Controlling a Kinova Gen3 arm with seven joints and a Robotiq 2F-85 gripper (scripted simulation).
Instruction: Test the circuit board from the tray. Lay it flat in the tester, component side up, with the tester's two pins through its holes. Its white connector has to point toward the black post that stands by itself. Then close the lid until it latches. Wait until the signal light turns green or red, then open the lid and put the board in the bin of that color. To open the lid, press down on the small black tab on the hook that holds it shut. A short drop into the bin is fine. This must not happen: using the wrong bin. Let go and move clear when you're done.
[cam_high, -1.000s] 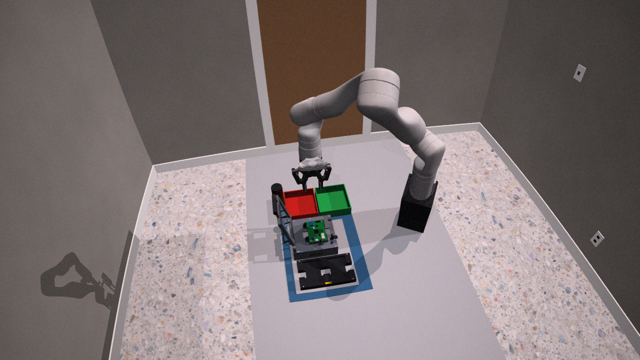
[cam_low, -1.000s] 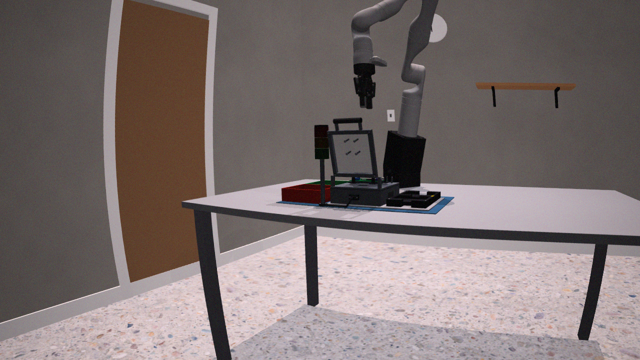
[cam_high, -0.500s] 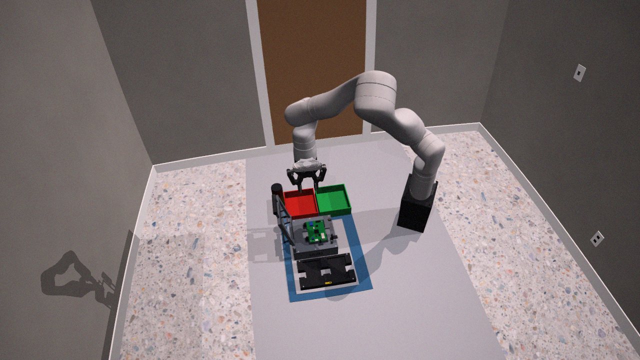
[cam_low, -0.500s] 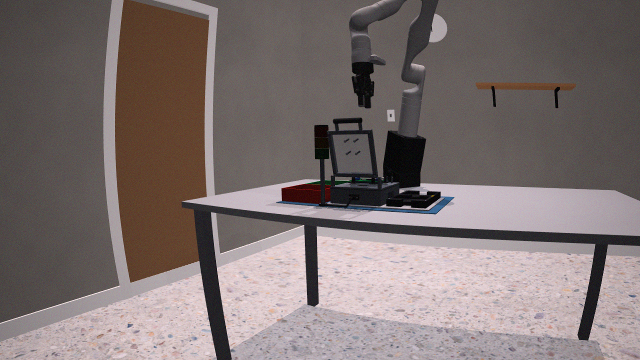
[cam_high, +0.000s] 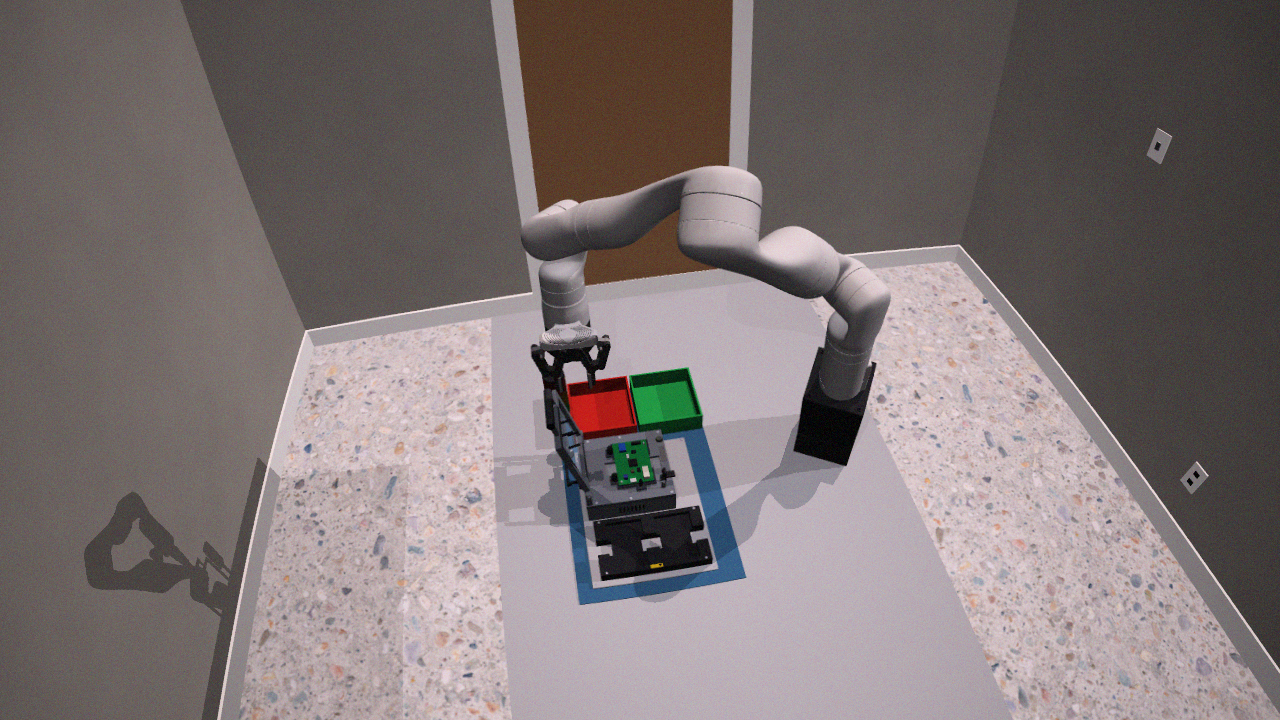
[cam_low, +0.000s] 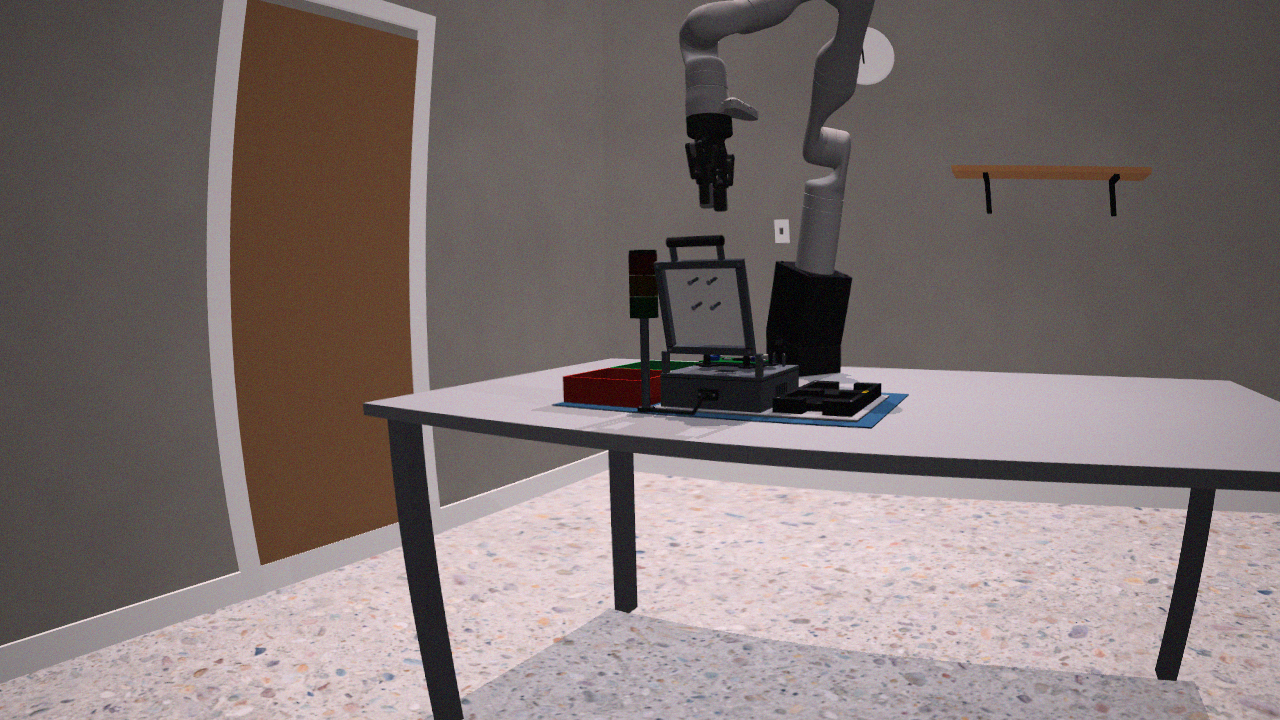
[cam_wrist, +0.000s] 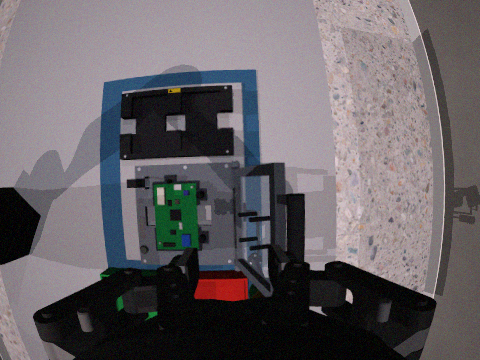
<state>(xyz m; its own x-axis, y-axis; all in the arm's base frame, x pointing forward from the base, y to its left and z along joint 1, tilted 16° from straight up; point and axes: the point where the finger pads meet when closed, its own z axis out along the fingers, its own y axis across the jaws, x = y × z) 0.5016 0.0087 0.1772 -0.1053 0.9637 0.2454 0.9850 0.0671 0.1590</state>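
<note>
Worktop (cam_low: 984, 420) is carrying the tester and the black tray on a blue mat (cam_high: 726, 537), with the view from above serving for left and right. Furthest left, the signal light's pole (cam_low: 642, 358) is standing just beside the tester, its stack (cam_low: 641, 282) showing dark. Next comes the tester's lid (cam_low: 705, 306), which is standing open and nearly upright on the tester's left edge, its black handle (cam_low: 694, 241) at the top. Above that handle the pincer (cam_low: 716, 201) is hanging in the air, apart from it, pointing straight down; its fingers are standing about halfway closed and are gripping nothing. In the overhead view the pincer (cam_high: 572, 368) is sitting over the far left corner of the red bin (cam_high: 601, 404).

Moving right, the tester (cam_high: 626, 488) is holding the green circuit board (cam_high: 631, 462), which is lying flat on the bed with its components facing up. Whether the pins are passing through its holes is too small to tell. The green bin (cam_high: 666, 398) is touching the red bin's right side, both just beyond the tester. On the near side of the tester the black tray (cam_high: 651, 541) is lying with no board in it. Far right, the arm's black pedestal (cam_high: 827, 438) is standing well apart from the mat.
</note>
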